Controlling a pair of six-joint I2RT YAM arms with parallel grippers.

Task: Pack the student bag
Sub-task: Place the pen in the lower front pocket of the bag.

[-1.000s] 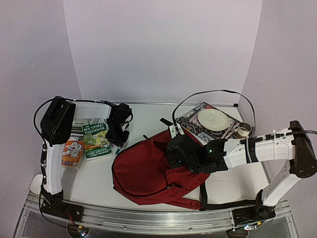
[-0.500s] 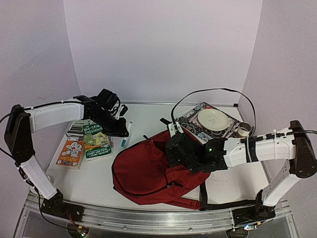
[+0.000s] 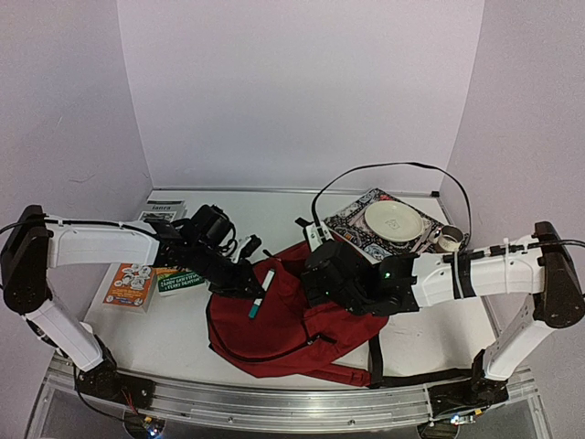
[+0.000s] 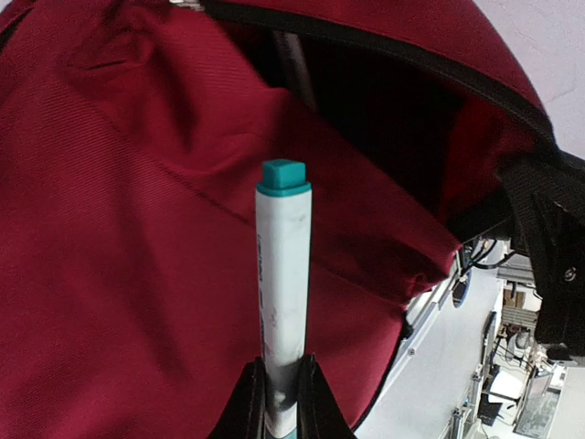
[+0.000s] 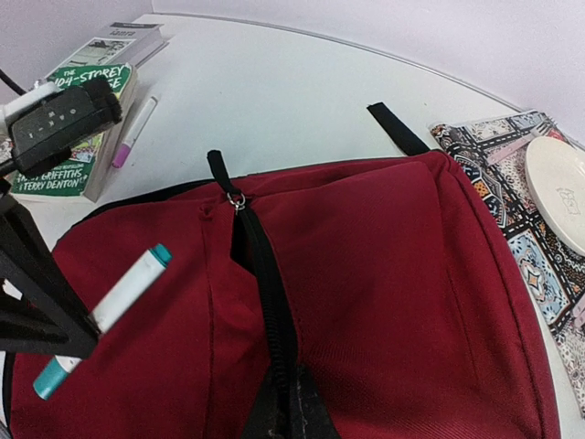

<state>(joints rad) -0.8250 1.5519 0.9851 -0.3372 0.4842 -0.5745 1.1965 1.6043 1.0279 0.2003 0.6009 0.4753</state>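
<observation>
Backpack (image 3: 274, 329) lies flat mid-worktop (image 3: 174, 343), its zip mouth (image 5: 265, 302) a narrow dark slit. The right gripper (image 5: 285, 413) is pinched on the zip edge. The left gripper (image 4: 280, 402), the nearer one, clamps a marker (image 4: 281, 265) above the red fabric just left of the slit, cap pointing away from it. The cloth is soft and the gap looks tight.

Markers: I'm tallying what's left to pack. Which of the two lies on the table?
The pink-tipped marker, beside the green book. The teal-capped marker is off the table, clamped in the left pincer above the student bag.
</observation>
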